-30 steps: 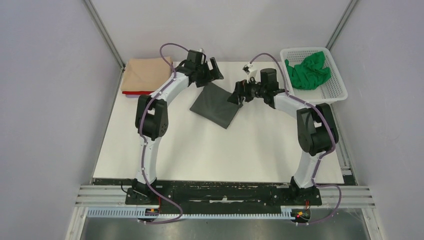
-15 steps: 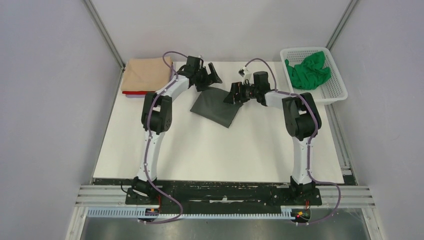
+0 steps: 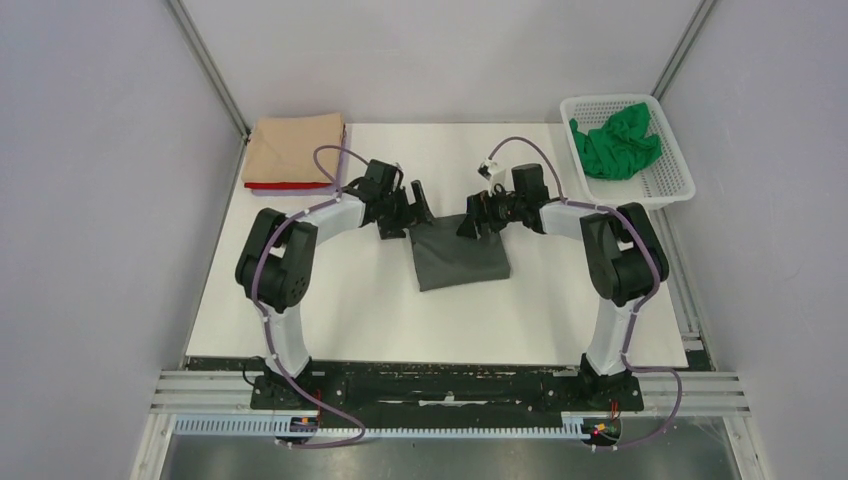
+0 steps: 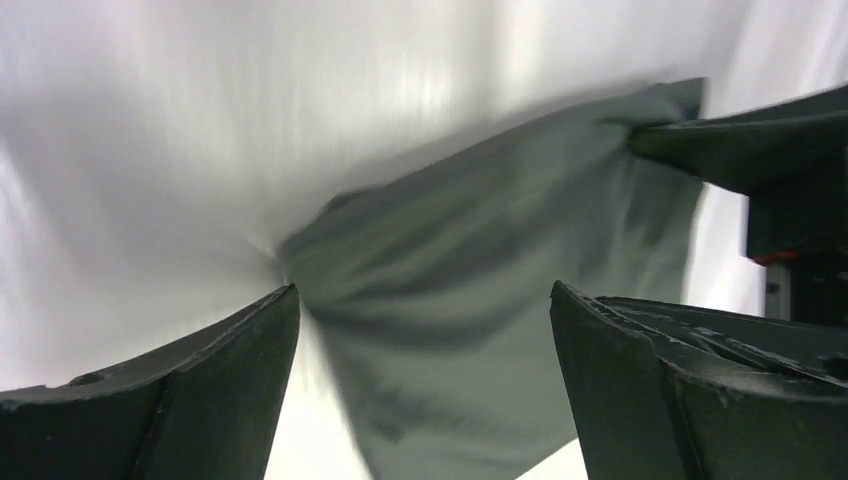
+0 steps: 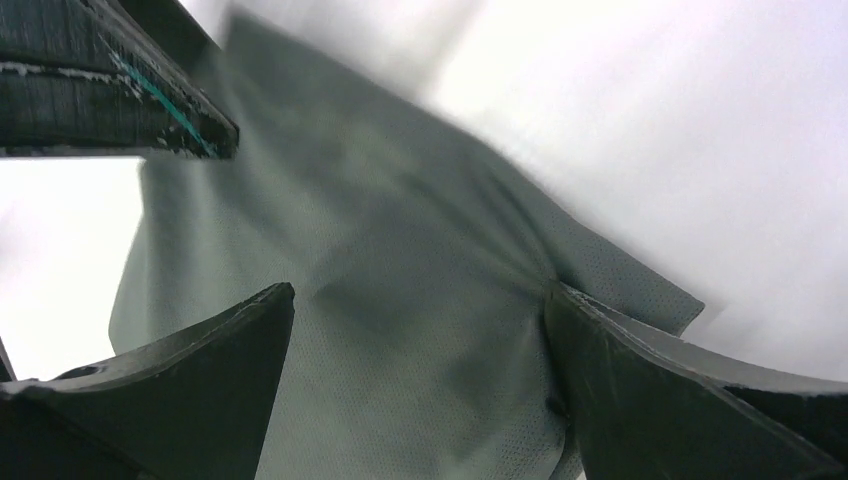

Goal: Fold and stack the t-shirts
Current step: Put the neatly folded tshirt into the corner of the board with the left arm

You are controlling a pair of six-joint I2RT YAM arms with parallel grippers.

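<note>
Crouching low over the white table [image 3: 350, 300], both arms are down at the far edge of the dark grey folded cloth t-shirt [image 3: 460, 262], which lies flat around the middle of the table.

And the left gripper [image 3: 408, 212] is right at the shirt's far left corner, jaws spread wide. From its wrist camera the two black fingers [image 4: 180, 400] stand well apart with grey cloth filling the gap between them. The fabric puckers right at the tip of one finger.

Over to the right gripper [image 3: 472, 220], at the far right corner of the same shirt, jaws equally wide and clamped on nothing. Its wrist view has the fingers [image 5: 690, 400] straddling the grey fabric, and the other arm's finger pokes in at the upper left, over the cloth's edge. Whether the tips press on the cloth or only skim it I can't tell, since both wrist views are smeared.

At the far left corner of the table a folded tan t-shirt [image 3: 295, 148] sits on top of a folded red t-shirt [image 3: 272, 186], with just a red strip showing on the near side. Off the far right corner, a bright green crumpled t-shirt [image 3: 615, 142] lies heaped in the white plastic mesh basket [image 3: 672, 185].
</note>
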